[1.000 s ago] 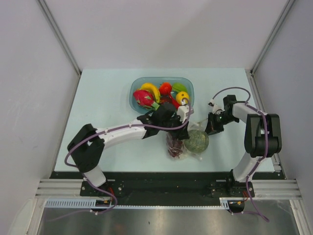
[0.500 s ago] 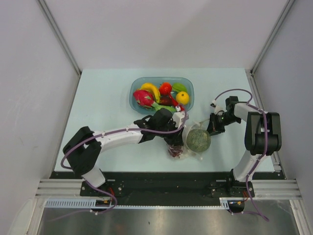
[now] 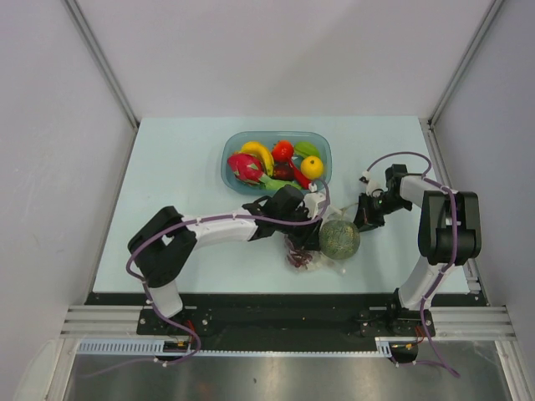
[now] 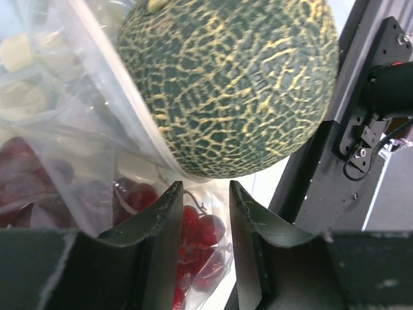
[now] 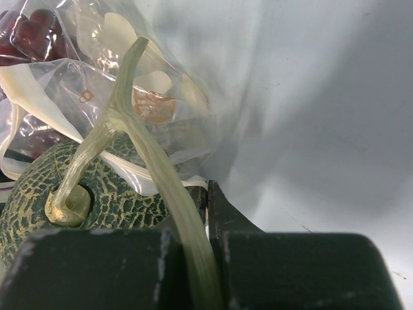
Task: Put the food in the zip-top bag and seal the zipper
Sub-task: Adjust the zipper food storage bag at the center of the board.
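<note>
L gripper (image 4: 205,188): low over the bag (image 4: 77,123), tips just left of the melon (image 3: 339,238). Jaws a narrow gap apart, nothing clearly btwn them.
R gripper (image 5: 206,188): just right of the melon. Jaws pressed together on the bag's mouth edge.
Melon: near-centre of the table (image 3: 184,159), a bit to the right. Sits at the bag mouth w/ film across its left side. How far in, can't tell.
Stem (image 5: 155,161): sticks out toward the R gripper and crosses in front of its fingers in the R wrist view. Touching or not, can't tell.
Grapes (image 4: 200,248): inside the bag, seen thru the film, just left of the melon.
Zipper (image 4: 132,110): runs slantwise over the melon's left side. Mouth not sealed.
Bag: crumpled on the table btwn the two grippers.
Bowl (image 3: 231,159): far side of the bag, apart from it, w/ other fruit inside.
</note>
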